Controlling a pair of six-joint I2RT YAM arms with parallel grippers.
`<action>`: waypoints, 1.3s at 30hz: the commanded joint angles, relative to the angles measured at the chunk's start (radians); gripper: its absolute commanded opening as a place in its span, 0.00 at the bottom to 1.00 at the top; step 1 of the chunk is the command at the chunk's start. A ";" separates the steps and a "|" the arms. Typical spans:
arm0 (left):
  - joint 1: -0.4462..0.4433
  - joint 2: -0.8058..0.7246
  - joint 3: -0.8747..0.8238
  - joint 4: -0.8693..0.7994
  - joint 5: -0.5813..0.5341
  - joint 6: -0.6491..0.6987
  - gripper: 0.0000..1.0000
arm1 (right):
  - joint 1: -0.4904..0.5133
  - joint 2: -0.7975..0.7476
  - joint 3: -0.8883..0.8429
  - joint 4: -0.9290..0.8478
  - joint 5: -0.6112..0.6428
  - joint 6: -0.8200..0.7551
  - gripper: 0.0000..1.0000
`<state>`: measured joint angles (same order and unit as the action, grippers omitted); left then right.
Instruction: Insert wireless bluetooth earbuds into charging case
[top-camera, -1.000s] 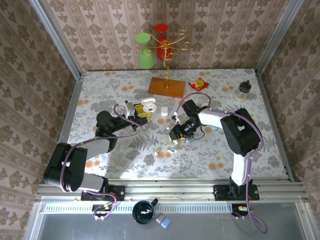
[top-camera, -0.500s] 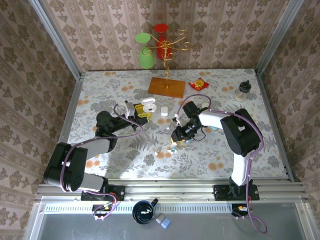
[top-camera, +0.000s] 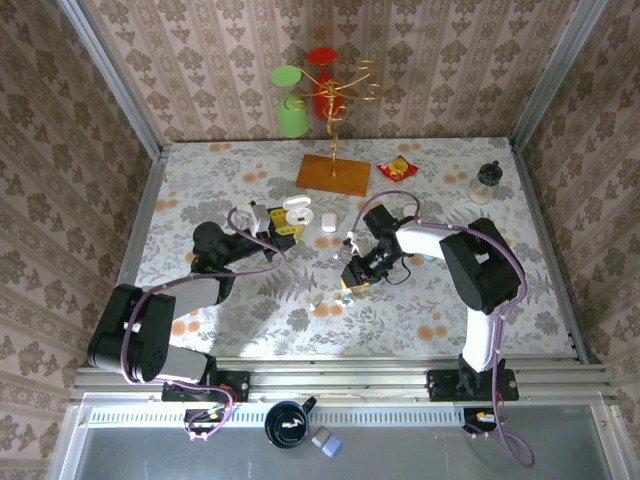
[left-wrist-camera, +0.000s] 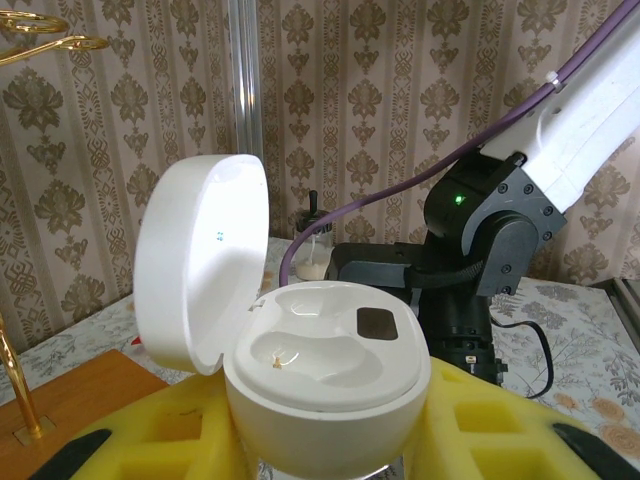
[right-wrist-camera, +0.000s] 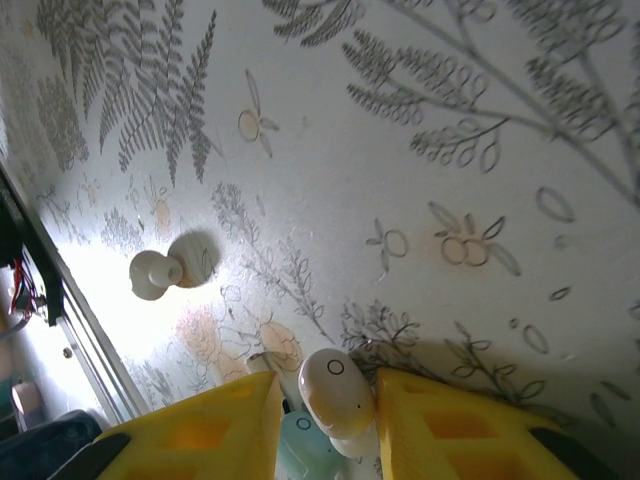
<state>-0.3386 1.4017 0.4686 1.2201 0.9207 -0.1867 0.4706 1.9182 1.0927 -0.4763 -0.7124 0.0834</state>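
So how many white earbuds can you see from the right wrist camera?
2. One earbud sits between the right tool's jaws; the other earbud lies loose on the tablecloth, up and left. More may be hidden.

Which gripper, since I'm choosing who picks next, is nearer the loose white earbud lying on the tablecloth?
Right. The right gripper hovers just beside the loose white earbud, closing around a second earbud; the left gripper is farther back, holding the open case.
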 joint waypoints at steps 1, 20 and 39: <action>0.003 0.011 0.010 0.044 0.020 -0.005 0.29 | 0.013 -0.032 -0.009 -0.040 -0.027 -0.031 0.33; 0.004 0.006 0.005 0.044 0.019 0.002 0.29 | 0.033 -0.041 -0.001 -0.009 0.051 0.013 0.24; 0.005 0.005 -0.005 0.043 -0.001 0.016 0.29 | -0.006 -0.167 -0.108 0.191 0.261 0.187 0.22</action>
<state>-0.3386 1.4075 0.4686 1.2205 0.9192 -0.1867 0.4965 1.7889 1.0336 -0.3752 -0.5434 0.1726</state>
